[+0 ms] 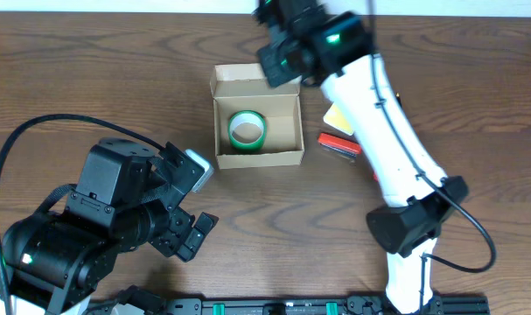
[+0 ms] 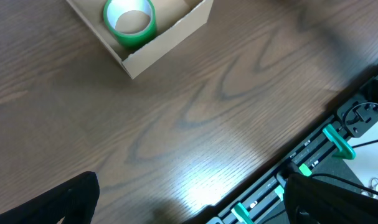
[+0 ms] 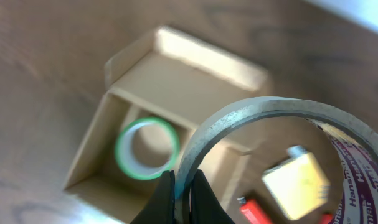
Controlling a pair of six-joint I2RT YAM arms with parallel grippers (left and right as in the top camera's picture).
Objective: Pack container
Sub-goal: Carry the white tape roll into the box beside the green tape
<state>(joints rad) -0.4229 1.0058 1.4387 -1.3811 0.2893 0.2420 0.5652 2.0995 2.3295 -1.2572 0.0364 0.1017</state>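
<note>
The right gripper (image 3: pixel 184 190) has its two fingers closed on the rim of a clear packing-tape roll (image 3: pixel 257 111). It pinches the band near the bottom of the right wrist view, so the roll hangs on edge in front of the camera. In the overhead view this gripper sits above the back right corner of the container (image 1: pixel 256 158), over the edge of the open flap lid (image 1: pixel 243 80).

The container is a small cardboard box standing open in the middle of the wooden table (image 1: pixel 90 79), with its lid folded back on the far side. A green tape roll (image 1: pixel 231 131) lies flat inside, left of centre, and there is bare floor to its right.

The step in hand looks like carrying the clear roll in as the second item. The next move probably calls for shifting toward the free right side of the box and turning the roll flat. It would then need lowering past the wall without catching the flap or landing on the green roll. The space looks snug.

Just right of the box, near the arm, lie a yellow block (image 1: pixel 338 116) and a red item (image 1: pixel 339 144).

The left gripper (image 1: pixel 198 199) is nearer the front edge and well apart from the box. Its fingers are spread wide and nothing is between them.
</note>
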